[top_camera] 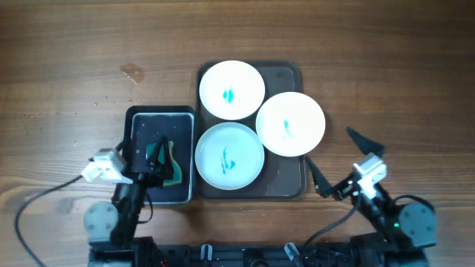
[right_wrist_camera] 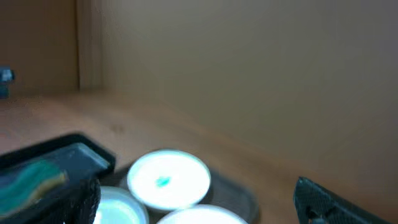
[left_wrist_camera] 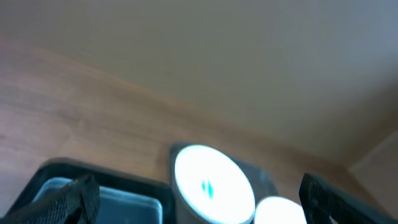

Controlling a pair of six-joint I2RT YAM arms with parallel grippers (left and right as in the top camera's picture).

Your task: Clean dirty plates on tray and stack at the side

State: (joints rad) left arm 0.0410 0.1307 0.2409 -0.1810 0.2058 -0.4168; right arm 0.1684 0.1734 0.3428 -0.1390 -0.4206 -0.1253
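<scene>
Overhead, the wooden worktop fills the scene. At its middle lies the tray, dark with rounded corners and its long side running away from the robot. Just beside the tray's left edge stands a smaller black basin.

All three plates are on the tray. The far plate sits in the far left corner. The near plate sits in front of it at the left side. The right plate lies between them on the right, and its outer edge reaches past the tray's right rim. The right plate's rim meets the rims of the other two; whether it rests on them cannot be told.

The right pincer hangs over bare worktop just off the tray's right side, near the right plate. Its two fingers are spread wide apart and hold nothing. The left pincer is over the basin. In the left wrist view its fingers stand far apart at either edge of the picture, gripping nothing.

A green and yellow sponge lies in the basin, partly under the left pincer.

Each plate bears a small teal smear at its centre
</scene>
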